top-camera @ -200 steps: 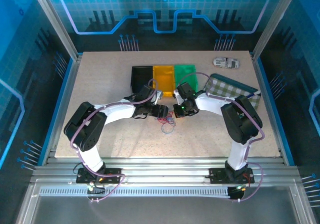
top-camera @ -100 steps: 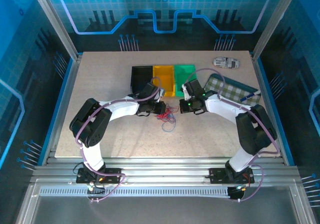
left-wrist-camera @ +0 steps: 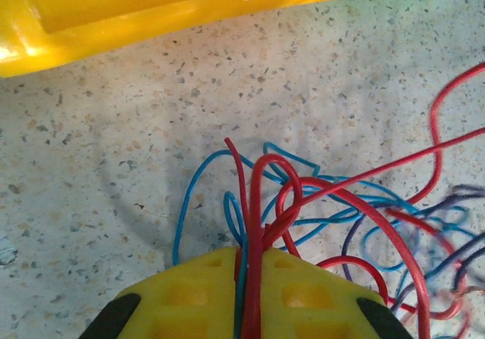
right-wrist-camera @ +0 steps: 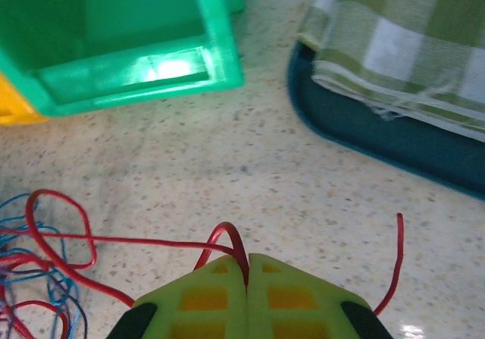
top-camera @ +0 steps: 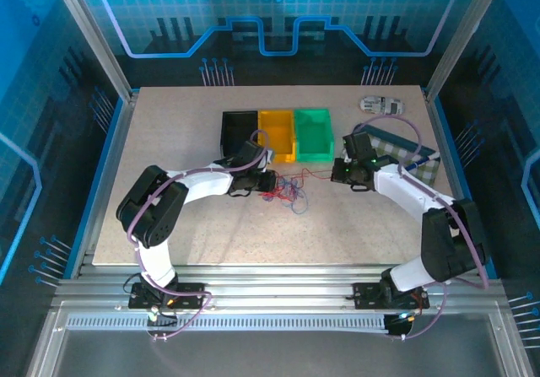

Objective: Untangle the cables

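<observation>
Red, blue and purple cables [top-camera: 287,193] lie in a loose clump on the speckled counter [top-camera: 186,234], near its middle and just on the near side of the yellow bin [top-camera: 277,134]. The left arm [top-camera: 202,185] reaches in from the left, and the left jaws sit at the left edge of the clump. In the left wrist view these jaws are pressed together on a few strands [left-wrist-camera: 254,225], red and blue, which come out from between the yellow pads and spread into loops over the counter; the side of the yellow bin [left-wrist-camera: 151,5] is at the far edge.

The right arm [top-camera: 405,190] is to the right of the clump, well apart from it. The right jaws are fully closed on one red cable [right-wrist-camera: 227,229], which makes a small loop at the seam of the pads. This red cable [top-camera: 321,173] runs almost straight from the clump to the right jaws, and its free end curls up on the right side.

The green bin [right-wrist-camera: 114,36] stands a little beyond and to the left of the right jaws. A dark blue tray [right-wrist-camera: 379,145] with a green checked cloth [right-wrist-camera: 409,43] on it is at the far right. A black bin [top-camera: 239,130] stands touching the left side of the yellow one.
</observation>
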Available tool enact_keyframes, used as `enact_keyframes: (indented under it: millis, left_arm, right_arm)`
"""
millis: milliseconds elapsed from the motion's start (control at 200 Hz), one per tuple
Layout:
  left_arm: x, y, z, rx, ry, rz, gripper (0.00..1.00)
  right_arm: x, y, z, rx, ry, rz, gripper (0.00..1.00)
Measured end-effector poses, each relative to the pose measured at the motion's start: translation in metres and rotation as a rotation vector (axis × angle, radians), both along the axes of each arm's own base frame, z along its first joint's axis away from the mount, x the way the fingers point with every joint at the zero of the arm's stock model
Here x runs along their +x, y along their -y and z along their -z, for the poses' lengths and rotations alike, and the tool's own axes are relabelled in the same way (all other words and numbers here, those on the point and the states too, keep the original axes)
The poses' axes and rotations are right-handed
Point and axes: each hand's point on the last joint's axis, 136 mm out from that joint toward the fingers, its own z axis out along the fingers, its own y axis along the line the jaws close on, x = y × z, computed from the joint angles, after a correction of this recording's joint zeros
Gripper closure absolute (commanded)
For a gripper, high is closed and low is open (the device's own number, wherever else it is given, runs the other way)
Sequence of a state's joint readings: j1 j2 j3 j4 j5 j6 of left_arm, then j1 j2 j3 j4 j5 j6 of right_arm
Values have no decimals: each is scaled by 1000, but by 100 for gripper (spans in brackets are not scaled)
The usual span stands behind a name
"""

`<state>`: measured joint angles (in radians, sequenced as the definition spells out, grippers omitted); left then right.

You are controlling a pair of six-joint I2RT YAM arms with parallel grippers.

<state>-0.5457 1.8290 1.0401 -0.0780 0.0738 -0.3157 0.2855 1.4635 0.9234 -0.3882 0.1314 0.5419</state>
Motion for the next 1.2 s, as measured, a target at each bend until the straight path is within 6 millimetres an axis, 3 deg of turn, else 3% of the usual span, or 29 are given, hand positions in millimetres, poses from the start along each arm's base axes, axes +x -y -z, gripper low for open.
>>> enact_keyframes:
  millis: [195,390,420,495,586,816,1056,1201]
  left_arm:
    - [2,-16,3,-14,-23,-76,100]
    - [1,-32,1,-22,-29,-124,100]
    - [0,-33,1,-23,-28,-124,100]
    - [-3,-35,-1,-20,-23,-116,100]
    - [-7,-42,-2,-3,-24,-109,100]
    - [-12,-44,-2,34,-24,-72,100]
    - [-10,-50,-1,73,-20,-100,100]
    - [-9,-53,-1,84,-17,-110,100]
  right_arm:
    - [-2,29,-3,15,-3,94,100]
    - [-8,26,3,47,-22,86,100]
    - [-10,26,6,50,-29,85,94]
    - [-16,24,14,63,-53,83,62]
    - [-21,23,19,47,-62,69,50]
    - [-19,-13,9,-11,9,-73,45]
    - [-7,-23,-11,-54,78,-131,44]
    - [0,-57,-14,6,79,-229,45]
